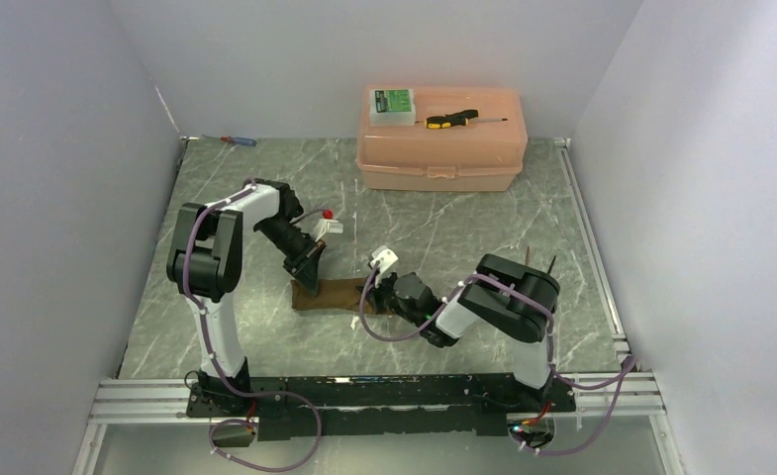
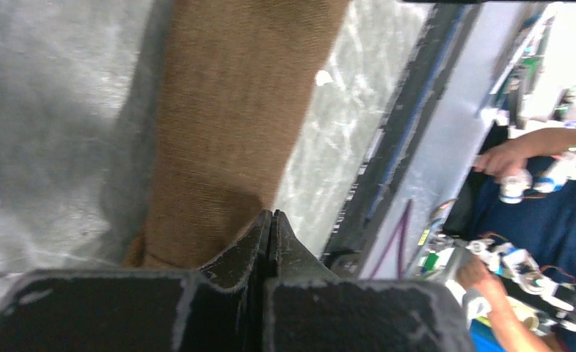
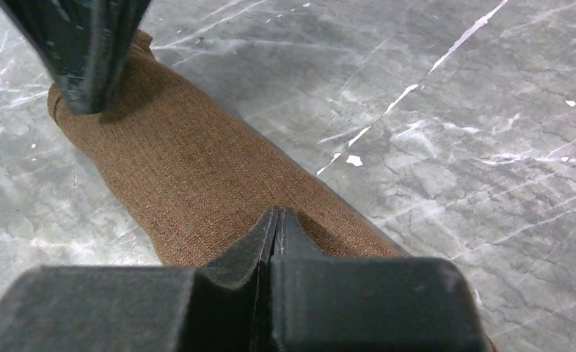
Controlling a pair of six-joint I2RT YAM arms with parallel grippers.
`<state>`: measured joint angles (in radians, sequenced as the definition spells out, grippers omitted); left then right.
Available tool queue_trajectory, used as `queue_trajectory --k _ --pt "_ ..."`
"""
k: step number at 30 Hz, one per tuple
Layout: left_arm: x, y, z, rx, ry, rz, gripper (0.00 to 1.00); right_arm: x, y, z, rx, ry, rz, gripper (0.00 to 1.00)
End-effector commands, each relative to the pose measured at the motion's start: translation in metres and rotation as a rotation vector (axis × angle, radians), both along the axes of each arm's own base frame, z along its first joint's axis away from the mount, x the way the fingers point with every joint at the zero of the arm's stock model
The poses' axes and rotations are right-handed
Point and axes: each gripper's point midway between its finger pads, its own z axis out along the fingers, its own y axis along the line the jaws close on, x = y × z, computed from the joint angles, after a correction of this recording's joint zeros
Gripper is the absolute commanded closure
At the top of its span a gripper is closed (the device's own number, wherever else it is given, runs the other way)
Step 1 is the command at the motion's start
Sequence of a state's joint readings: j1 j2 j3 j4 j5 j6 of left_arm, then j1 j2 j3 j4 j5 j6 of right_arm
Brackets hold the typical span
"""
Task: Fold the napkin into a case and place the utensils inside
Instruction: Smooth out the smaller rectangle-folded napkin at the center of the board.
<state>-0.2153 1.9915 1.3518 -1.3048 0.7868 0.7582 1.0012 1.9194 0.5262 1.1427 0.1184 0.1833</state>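
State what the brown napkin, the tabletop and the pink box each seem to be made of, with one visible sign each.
The napkin: woven cloth, matte, perhaps linen or cotton; a thread weave and soft creases show. The tabletop: marble-look surface, grey-green with white veins, slight sheen; real stone or printed laminate cannot be told. The pink box: probably moulded plastic, smooth, semi-gloss, with rounded edges.

Napkin point(image 1: 337, 295) lies as a narrow strip at ctr of table point(image 1: 463, 247), running left-right. L gripper point(image 1: 308, 285) tip on its left end, R gripper point(image 1: 396, 293) over its right end. Behind, at the back edge, sits the box point(image 1: 441, 163). On its lid, a screwdriver point(image 1: 450, 119) w/ a small pack point(image 1: 392, 103) just left of it. 2nd screwdriver point(image 1: 238, 141) in back-left corner.
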Motion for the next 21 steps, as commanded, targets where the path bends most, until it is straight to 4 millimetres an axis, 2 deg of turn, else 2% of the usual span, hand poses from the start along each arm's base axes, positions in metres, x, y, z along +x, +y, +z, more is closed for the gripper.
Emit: queue_trajectory --k 1,5,8,11,13,16,21 --pt "0.023 0.011 -0.021 0.031 -0.196 -0.061 0.97 0.013 0.004 0.038 0.072 -0.004 0.006 1.00" --pt "0.025 0.018 -0.040 0.080 -0.206 -0.064 0.97 0.025 -0.014 0.077 0.149 0.076 -0.005 0.97" --pt "0.024 0.021 -0.052 0.102 -0.205 -0.047 0.97 0.023 -0.033 0.090 0.159 0.123 -0.042 0.95" --pt "0.025 0.019 -0.056 0.097 -0.199 -0.033 0.97 0.016 -0.037 0.097 0.150 0.162 -0.037 0.96" --pt "0.025 0.017 -0.056 0.084 -0.195 -0.027 0.97 0.010 -0.031 0.092 0.149 0.203 -0.013 1.00" --pt "0.027 0.015 -0.054 0.078 -0.195 -0.021 0.97 -0.003 -0.021 0.075 0.157 0.254 0.043 1.00" --pt "0.027 0.018 -0.058 0.097 -0.194 -0.019 0.97 -0.011 -0.029 0.021 0.100 0.293 0.038 1.00"
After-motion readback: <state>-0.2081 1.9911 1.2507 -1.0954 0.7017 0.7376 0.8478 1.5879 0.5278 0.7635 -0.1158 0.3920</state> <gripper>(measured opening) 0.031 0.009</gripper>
